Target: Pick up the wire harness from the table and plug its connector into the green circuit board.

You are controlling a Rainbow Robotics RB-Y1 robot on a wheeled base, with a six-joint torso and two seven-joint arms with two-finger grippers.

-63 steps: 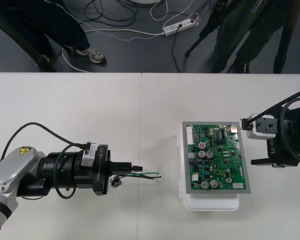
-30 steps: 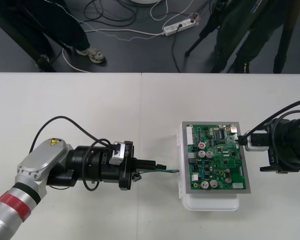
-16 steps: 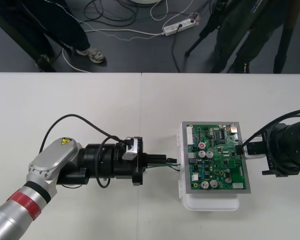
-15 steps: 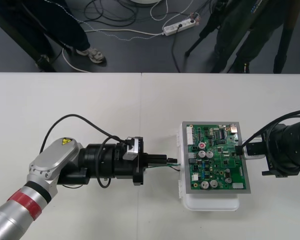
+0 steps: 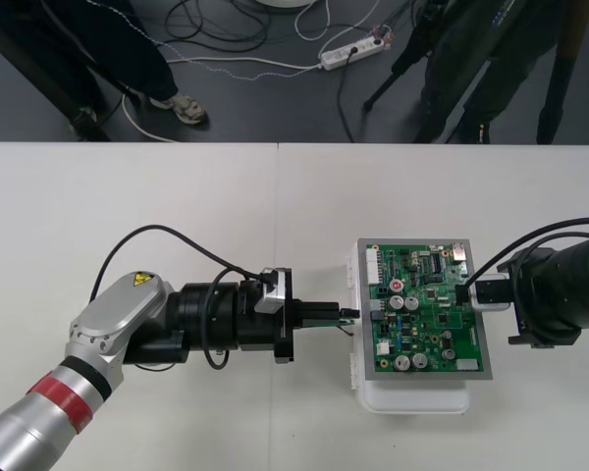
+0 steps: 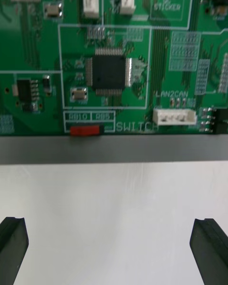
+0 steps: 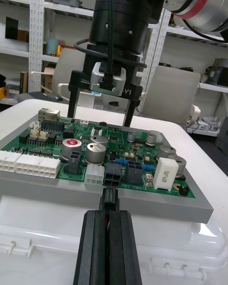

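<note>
Your left gripper (image 7: pixel 108 214) has its fingers pressed together, pinching the wire harness (image 7: pixel 109 224) by its black plug (image 7: pixel 110 198). The plug's nose is just short of a black socket (image 7: pixel 113 178) on the left edge of the green circuit board (image 5: pixel 427 314), about halfway along that edge. It isn't seated yet. A sliver of red wire shows between the fingers, just behind the plug. The arm lies low along the table (image 5: pixel 177 216), reaching in from the left. At the board's right edge, your right gripper (image 6: pixel 111 232) hangs with its fingers spread wide, pointing down just beside the board. The board sits on its white base (image 5: pixel 412 397), nearer the table's right edge than its left.
</note>
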